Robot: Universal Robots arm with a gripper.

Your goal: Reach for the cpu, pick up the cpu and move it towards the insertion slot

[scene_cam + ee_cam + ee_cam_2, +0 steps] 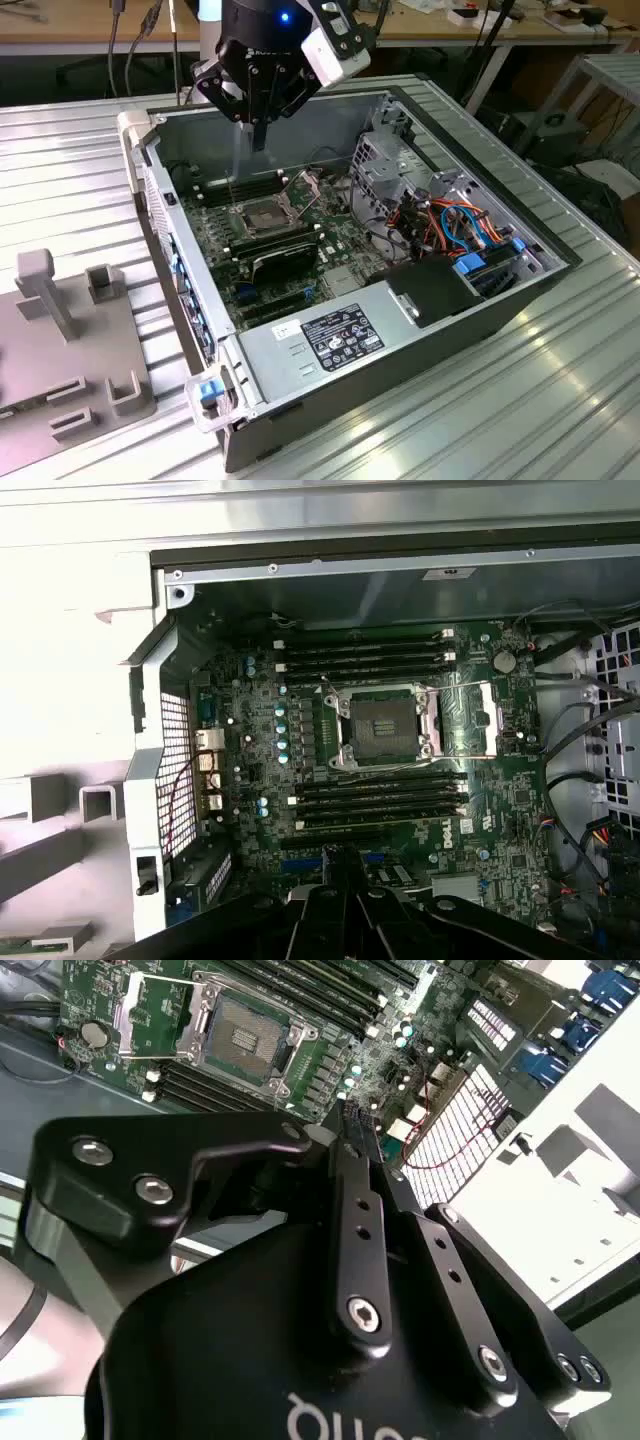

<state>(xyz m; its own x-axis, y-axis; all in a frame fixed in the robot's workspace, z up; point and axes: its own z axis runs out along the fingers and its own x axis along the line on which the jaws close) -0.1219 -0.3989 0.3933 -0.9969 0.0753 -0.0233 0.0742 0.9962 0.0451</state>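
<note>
Hovers over open computer case (430,370) with gripper (258,140) jaws pressed together; cannot tell whether chip is pinched between them. Lies below and ahead of jaws, well apart: socket (268,215), dark centre exposed

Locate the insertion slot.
In the first wrist view the insertion slot sits between two banks of memory slots; in the exterior view it lies left of centre, roughly under the gripper.

Setting: robotics laboratory or workshop. Indicators: a robot arm (280,40) is positioned over an opened desktop computer case (410,375). The case sits on a ribbed metal counter (520,420) beside a grey slotted fixture (70,350). Wooden workbenches (70,30) with hanging cables (130,50) stand behind.
</note>
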